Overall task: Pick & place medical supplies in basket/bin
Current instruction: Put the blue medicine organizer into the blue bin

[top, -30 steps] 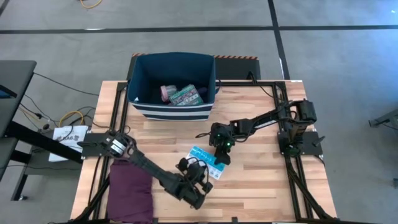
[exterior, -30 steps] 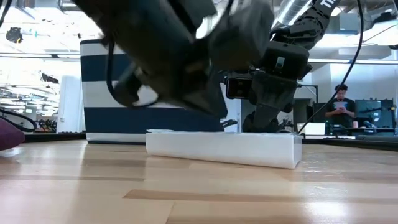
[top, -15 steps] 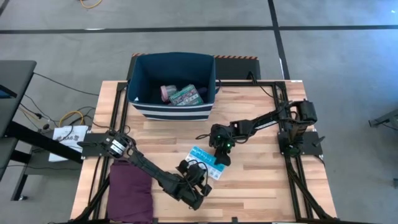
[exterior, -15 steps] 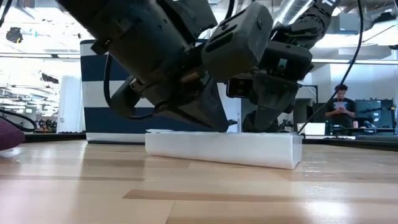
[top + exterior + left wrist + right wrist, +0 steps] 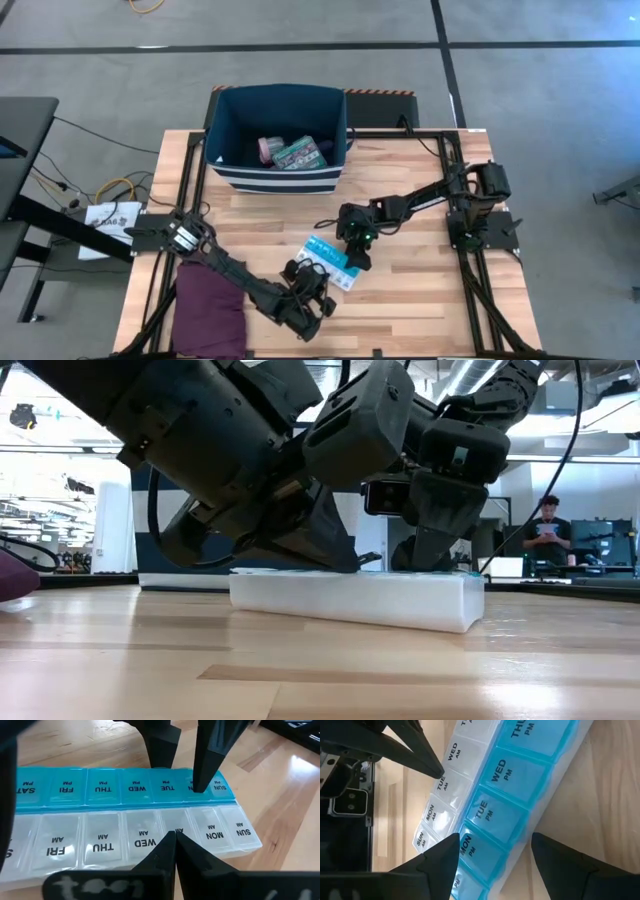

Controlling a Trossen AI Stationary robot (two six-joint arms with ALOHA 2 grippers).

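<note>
The blue-white pill strip point(image 5: 330, 262), a weekly pill box with a blue PM row and a clear AM row, lies flat on the table's middle. My left gripper point(image 5: 174, 835) is shut, and its tips sit on the clear row. My right gripper point(image 5: 495, 851) stands open over the box's SUN-MON end, its fingers astride the blue row. The navy striped bin point(image 5: 275, 178) at the table's far edge holds a green packet point(image 5: 298, 153) and a pink tub point(image 5: 268, 148). My left gripper presses its shut fingertips on the TUE AM lid point(image 5: 176, 826) of the clear row. It comes slanting down from the table's left side. The box lies flat on the table. My right gripper has one fingertip point(image 5: 201, 782) on the MON PM lid point(image 5: 192, 791), coming down from the far right. Its other finger point(image 5: 161, 750) stands at the box's far edge; whether it touches, I cannot tell.
A folded purple cloth point(image 5: 210, 308) lies at the table's near left corner, beside my left arm. Bare wood lies to the right of the pill box and between it and the bin. A person stands far back in the room point(image 5: 548, 530).
My left gripper, still shut, has sunk at a slant until its tips meet the top of the pill box.
</note>
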